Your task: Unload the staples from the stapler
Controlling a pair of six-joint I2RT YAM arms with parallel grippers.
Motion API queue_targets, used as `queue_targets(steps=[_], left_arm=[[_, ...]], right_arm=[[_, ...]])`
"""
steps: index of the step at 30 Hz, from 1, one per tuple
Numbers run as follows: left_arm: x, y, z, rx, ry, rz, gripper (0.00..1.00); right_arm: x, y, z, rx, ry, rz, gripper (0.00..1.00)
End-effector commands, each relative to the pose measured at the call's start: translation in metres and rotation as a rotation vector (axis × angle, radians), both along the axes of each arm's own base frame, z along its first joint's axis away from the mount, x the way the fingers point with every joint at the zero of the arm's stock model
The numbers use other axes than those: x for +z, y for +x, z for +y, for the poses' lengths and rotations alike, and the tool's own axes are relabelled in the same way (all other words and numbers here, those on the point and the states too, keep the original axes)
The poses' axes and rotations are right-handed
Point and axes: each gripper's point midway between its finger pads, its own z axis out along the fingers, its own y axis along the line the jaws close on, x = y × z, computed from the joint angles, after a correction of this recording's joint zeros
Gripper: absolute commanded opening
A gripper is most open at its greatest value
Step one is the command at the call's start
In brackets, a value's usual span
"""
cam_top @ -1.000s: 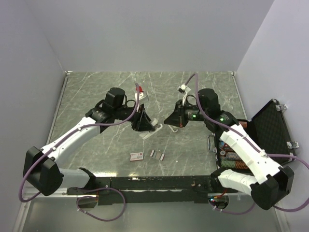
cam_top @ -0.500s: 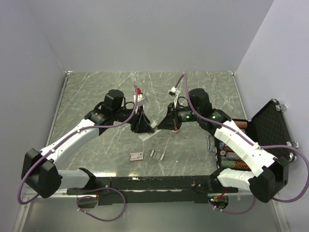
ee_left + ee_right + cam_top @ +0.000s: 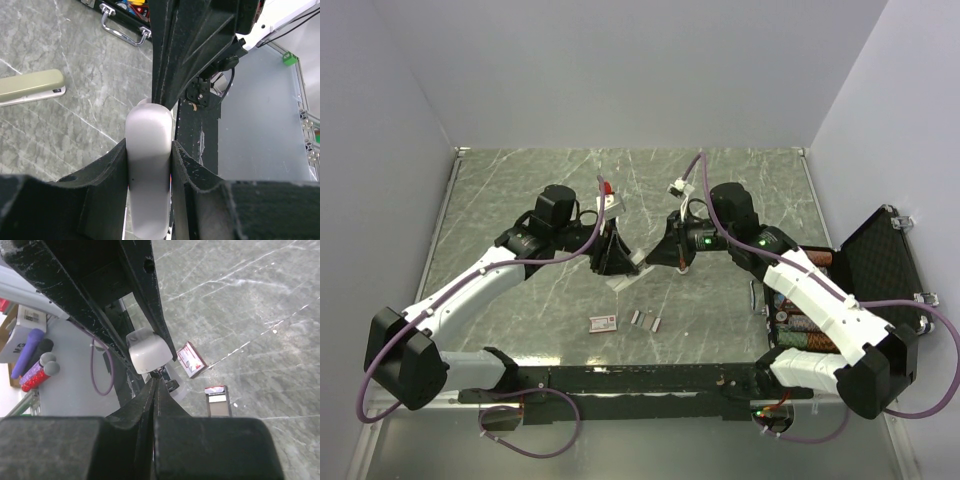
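Note:
My left gripper [image 3: 611,258] is shut on the stapler's pale whitish body [image 3: 147,165], holding it above the table. A separate olive-green object [image 3: 30,86] shows at the left of the left wrist view, lying on the table. My right gripper [image 3: 663,257] has its fingers pressed together, with the tips [image 3: 156,377] right under the pale stapler end [image 3: 148,352] at its dark inner part. I cannot tell if anything is pinched between them. Short silver-grey staples [image 3: 646,320] lie on the table below the stapler.
A small red-and-white box [image 3: 603,322] lies left of the staples and also shows in the right wrist view [image 3: 191,359]. A small open tray [image 3: 217,400] lies near it. An open black case [image 3: 880,270] with colourful contents stands at the right table edge, its handle [image 3: 125,32] facing inward.
My right gripper has moved left and in against the stapler held by my left gripper. The left arm has stayed almost still.

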Motion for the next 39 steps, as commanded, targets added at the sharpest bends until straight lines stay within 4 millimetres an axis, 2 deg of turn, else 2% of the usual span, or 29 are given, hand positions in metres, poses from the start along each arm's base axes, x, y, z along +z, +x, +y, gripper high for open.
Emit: queue_targets(steps=[1,7,16,25,28,39], left_arm=[[0.03,-0.015,-0.004,-0.097,-0.093,-0.079,0.01],[0.032,-0.015,-0.004,-0.097,-0.1,-0.085,0.01],[0.031,-0.01,-0.004,-0.066,-0.097,-0.098,0.01],[0.026,-0.011,-0.005,-0.076,-0.074,-0.092,0.01],[0.025,-0.011,-0.006,-0.076,-0.074,-0.093,0.01],[0.027,-0.012,-0.006,-0.081,-0.079,-0.098,0.01]], right_arm=[[0.022,0.015,0.003,-0.039,0.034,-0.116,0.0],[0.016,0.011,0.005,-0.011,0.031,-0.089,0.0],[0.002,-0.007,0.001,0.025,0.021,-0.071,0.0],[0.017,0.011,-0.016,-0.137,-0.019,-0.164,0.0],[0.026,0.007,-0.016,-0.123,0.004,-0.178,0.0],[0.024,-0.003,-0.003,-0.037,0.042,-0.125,0.0]])
